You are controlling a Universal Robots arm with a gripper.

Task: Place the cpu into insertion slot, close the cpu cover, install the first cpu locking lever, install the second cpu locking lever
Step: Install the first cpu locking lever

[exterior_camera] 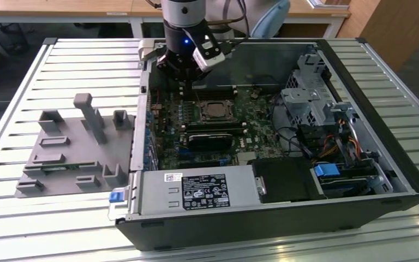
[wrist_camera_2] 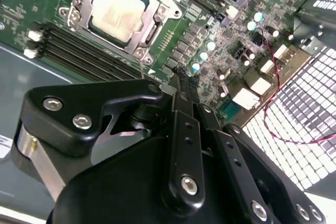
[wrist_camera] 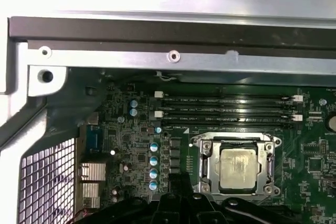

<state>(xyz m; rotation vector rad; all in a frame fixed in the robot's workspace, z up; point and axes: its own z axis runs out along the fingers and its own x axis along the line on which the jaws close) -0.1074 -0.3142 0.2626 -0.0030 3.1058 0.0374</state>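
Observation:
The cpu shows its pale metal face, lying flat in the insertion slot on the green board. It also appears as the cpu in the second wrist view and as the small cpu in the exterior view. The silver cpu cover lies down around it, and its frame borders the chip on every side. Thin metal levers run along the frame's sides. My gripper is shut on nothing. It hangs above the board beside the socket, over the memory slots near the case's far wall.
Long black memory slots run between the socket and the case's metal wall. A black cooler, power supply, drive cage and cables fill the case. A grey fixture stands on the slatted table at the exterior view's left.

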